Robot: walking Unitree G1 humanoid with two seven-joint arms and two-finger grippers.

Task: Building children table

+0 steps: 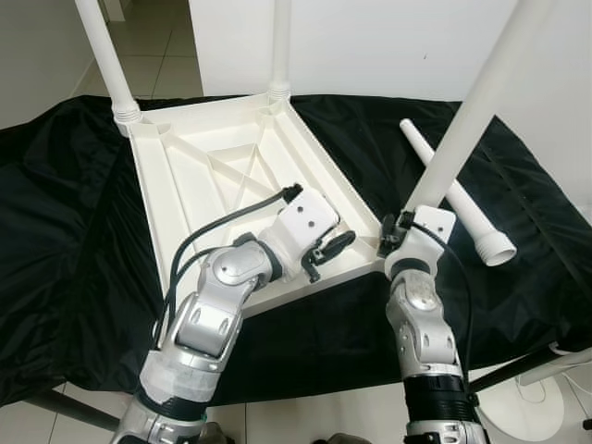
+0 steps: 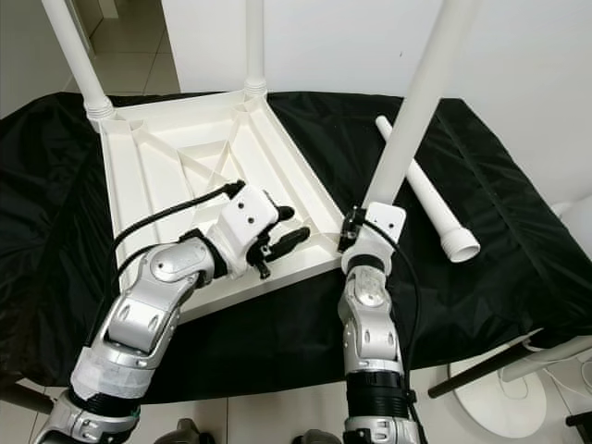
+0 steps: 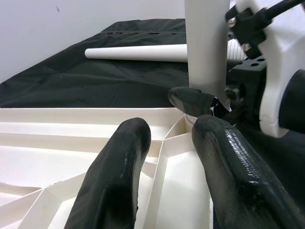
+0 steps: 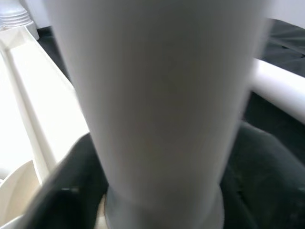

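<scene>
Black-draped desk [image 1: 74, 277], upturned tabletop [image 1: 213, 185] on it. Right hand [image 1: 396, 237] clamps upright leg [image 1: 472, 111] at near corner socket; left hand [image 1: 331, 250], fingers parted and empty, hovers above the tabletop nearby. Spare leg [image 1: 458, 199] lies farther right.

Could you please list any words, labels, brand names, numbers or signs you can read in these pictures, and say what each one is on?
None can be read. The upturned white tabletop, the standing legs such as the one at the right gripper, the loose leg on the black cloth, the left gripper and both silver arms bear no legible print.
</scene>
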